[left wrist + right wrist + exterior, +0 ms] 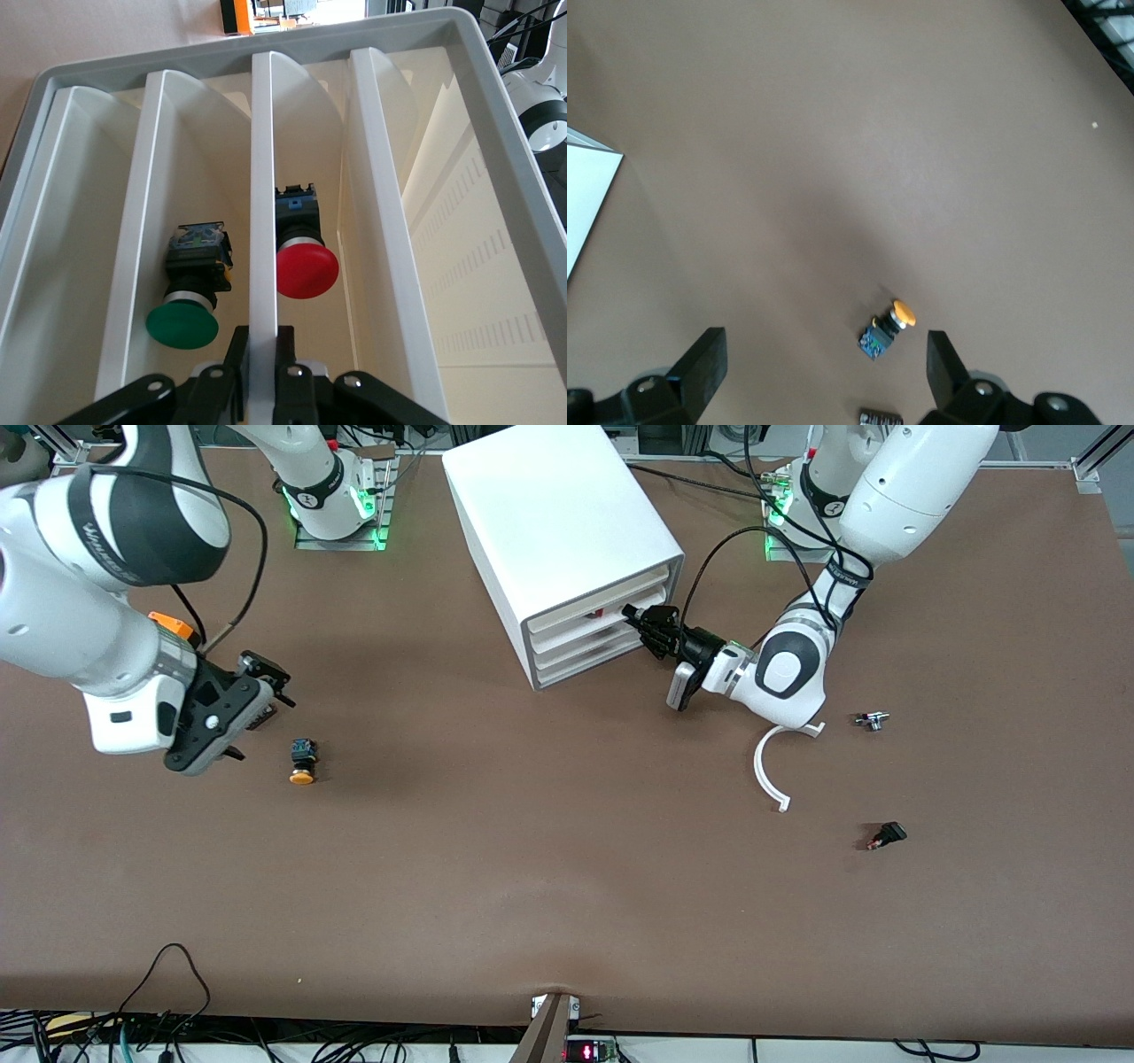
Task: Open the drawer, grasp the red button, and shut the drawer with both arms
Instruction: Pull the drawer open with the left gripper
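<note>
The right gripper (251, 707) moved with jaws wide over the table near an orange-capped button (302, 762). The left gripper (262, 352) pinched the shallow white drawer (592, 614), so it should pull straight out; the red mushroom-capped button (304, 257) lay inside
</note>
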